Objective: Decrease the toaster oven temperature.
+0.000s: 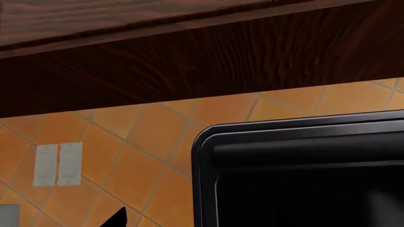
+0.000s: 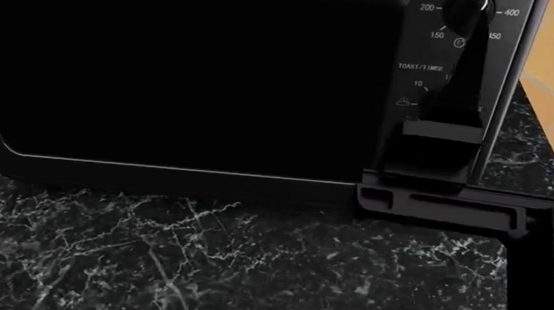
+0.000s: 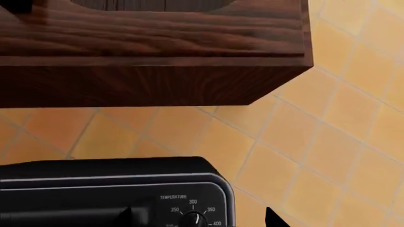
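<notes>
The black toaster oven [image 2: 186, 68] fills the head view with its dark glass door; its knob column is at the right. My right gripper [image 2: 467, 18] reaches up in front of the temperature knob and covers most of it there. In the right wrist view the temperature knob [image 3: 192, 220] sits under the TEMPERATURE label, ringed by 250, 300, 350 and 400. My right gripper [image 3: 205, 218] is open, its fingertips [image 3: 136, 215] standing apart on either side of the knob without touching it. My left gripper shows only one dark fingertip [image 1: 117, 218] beside the oven's upper left corner [image 1: 208, 137].
A dark wood cabinet [image 3: 151, 56] hangs above the oven. Orange wall tiles [image 3: 341, 142] lie behind it, with a white outlet plate [image 1: 58, 164]. The oven stands on a black marble counter [image 2: 201, 267]. The TOAST/TIMER label [image 2: 420, 66] shows beside my right arm.
</notes>
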Available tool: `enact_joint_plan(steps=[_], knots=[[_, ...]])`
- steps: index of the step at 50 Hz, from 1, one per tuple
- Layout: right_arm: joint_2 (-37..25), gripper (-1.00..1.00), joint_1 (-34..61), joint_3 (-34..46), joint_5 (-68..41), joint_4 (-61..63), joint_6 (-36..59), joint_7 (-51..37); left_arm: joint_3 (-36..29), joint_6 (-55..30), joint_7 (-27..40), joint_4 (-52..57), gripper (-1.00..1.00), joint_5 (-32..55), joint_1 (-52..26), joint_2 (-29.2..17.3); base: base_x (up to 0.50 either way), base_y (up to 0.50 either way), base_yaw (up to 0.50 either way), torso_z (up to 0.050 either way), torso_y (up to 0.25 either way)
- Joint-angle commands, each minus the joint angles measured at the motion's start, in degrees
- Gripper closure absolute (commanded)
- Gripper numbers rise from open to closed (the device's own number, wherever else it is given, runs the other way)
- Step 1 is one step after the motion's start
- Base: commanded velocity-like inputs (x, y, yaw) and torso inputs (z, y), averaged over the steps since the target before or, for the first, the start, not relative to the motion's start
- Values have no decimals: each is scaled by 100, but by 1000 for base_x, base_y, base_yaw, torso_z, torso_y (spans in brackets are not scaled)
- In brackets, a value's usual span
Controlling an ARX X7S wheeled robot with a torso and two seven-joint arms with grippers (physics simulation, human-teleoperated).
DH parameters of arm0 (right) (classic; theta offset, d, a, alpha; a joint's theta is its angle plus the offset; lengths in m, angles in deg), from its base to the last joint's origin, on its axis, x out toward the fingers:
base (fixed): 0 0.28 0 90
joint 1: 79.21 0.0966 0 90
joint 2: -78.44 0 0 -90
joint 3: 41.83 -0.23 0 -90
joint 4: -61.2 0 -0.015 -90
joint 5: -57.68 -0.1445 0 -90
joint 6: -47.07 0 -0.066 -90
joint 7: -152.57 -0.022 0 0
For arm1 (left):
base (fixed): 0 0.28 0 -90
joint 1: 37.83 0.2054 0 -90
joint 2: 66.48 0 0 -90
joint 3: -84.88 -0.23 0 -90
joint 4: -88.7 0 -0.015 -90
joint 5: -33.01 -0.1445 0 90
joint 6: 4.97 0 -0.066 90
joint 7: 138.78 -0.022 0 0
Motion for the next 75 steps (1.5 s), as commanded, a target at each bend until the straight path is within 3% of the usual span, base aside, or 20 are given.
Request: enact_joint_plan(steps=[1,13,23,44,75], knots=[[-276,-100,1634,553,-1322,-743,311,-708,11,44,23,-33,-100,37,17,-33,0,0,0,0,0],[214,-100,1993,929,-1738,-1594,538,-492,81,114,55,-85,-100,88,66,-58,0,0,0,0,0],[253,-100,1841,1010,-2055,-1934,485,-391,54,115,89,-101,-100,99,40,-75,0,0,0,0,0],[415,-100,1463,1169,-1979,-2639,407,78,-62,153,155,-189,-100,75,-1,-131,0,0,0,0,0],[1022,-100,1803,1500,-1613,-3903,517,610,-78,228,223,-248,-100,125,6,-209,0,0,0,0,0]])
